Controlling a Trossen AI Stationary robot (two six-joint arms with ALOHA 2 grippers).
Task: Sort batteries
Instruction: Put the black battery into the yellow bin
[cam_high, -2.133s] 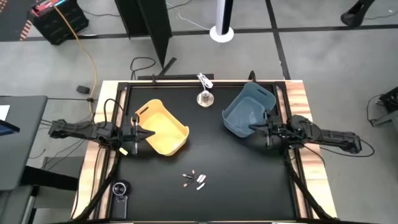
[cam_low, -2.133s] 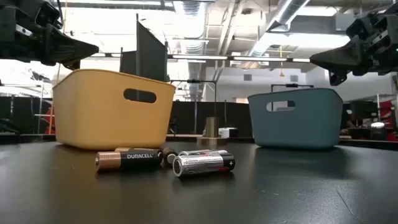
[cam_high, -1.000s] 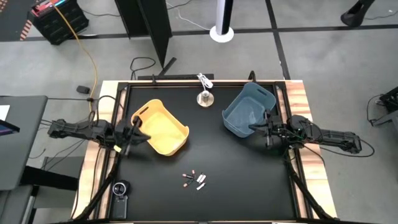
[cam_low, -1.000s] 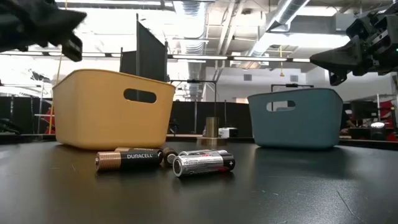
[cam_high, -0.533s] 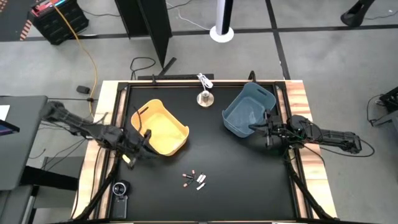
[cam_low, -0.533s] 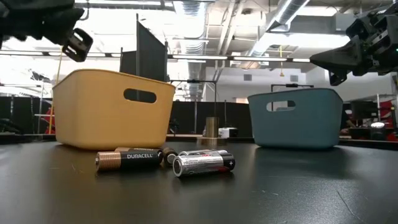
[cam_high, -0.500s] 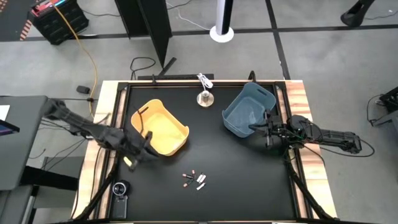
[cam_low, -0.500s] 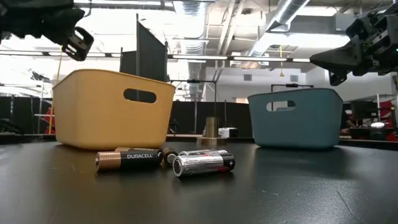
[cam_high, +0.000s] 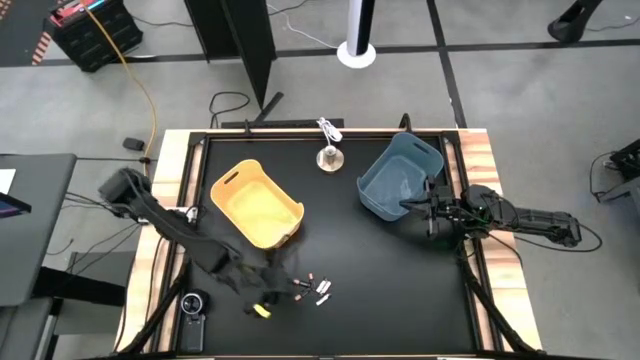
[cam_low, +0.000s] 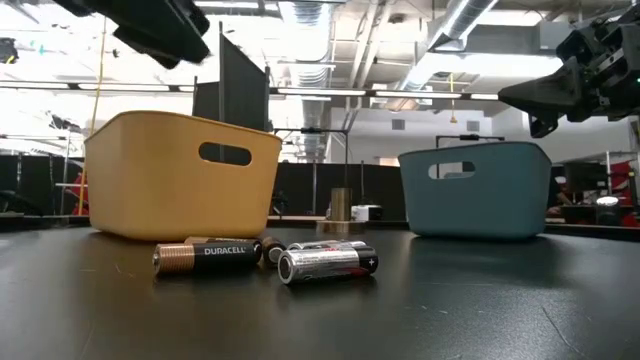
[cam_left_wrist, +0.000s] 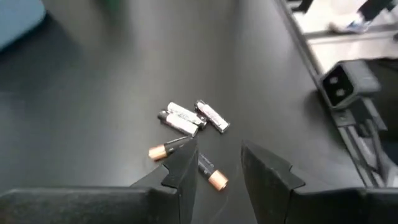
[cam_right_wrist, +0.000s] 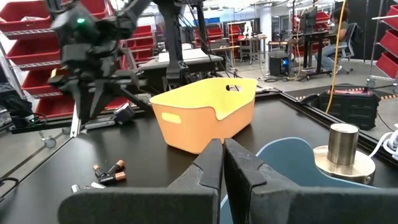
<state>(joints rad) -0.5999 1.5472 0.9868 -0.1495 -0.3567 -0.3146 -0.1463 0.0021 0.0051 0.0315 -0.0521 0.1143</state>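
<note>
Several batteries (cam_high: 312, 290) lie on their sides in a small cluster on the black table near its front edge. The low view shows them close up: a dark copper-ended one (cam_low: 208, 257) and a silvery one (cam_low: 326, 263). My left gripper (cam_left_wrist: 217, 169) hovers open above them, just to their left in the high view (cam_high: 278, 286), touching nothing. Copper-ended batteries (cam_left_wrist: 211, 175) show between its fingers. My right gripper (cam_right_wrist: 222, 163) is shut and empty, held over the near edge of the blue bin (cam_high: 400, 178).
A yellow bin (cam_high: 257, 205) stands at the left back and the blue bin at the right back. A metal knob with a white cord (cam_high: 328, 157) sits between them at the far edge. A round dark device (cam_high: 193, 305) lies at the near left corner.
My left arm has swung from beside the yellow bin's left side toward the table's near edge and to the right. It ends over the battery cluster. The batteries and bins have stayed put.
</note>
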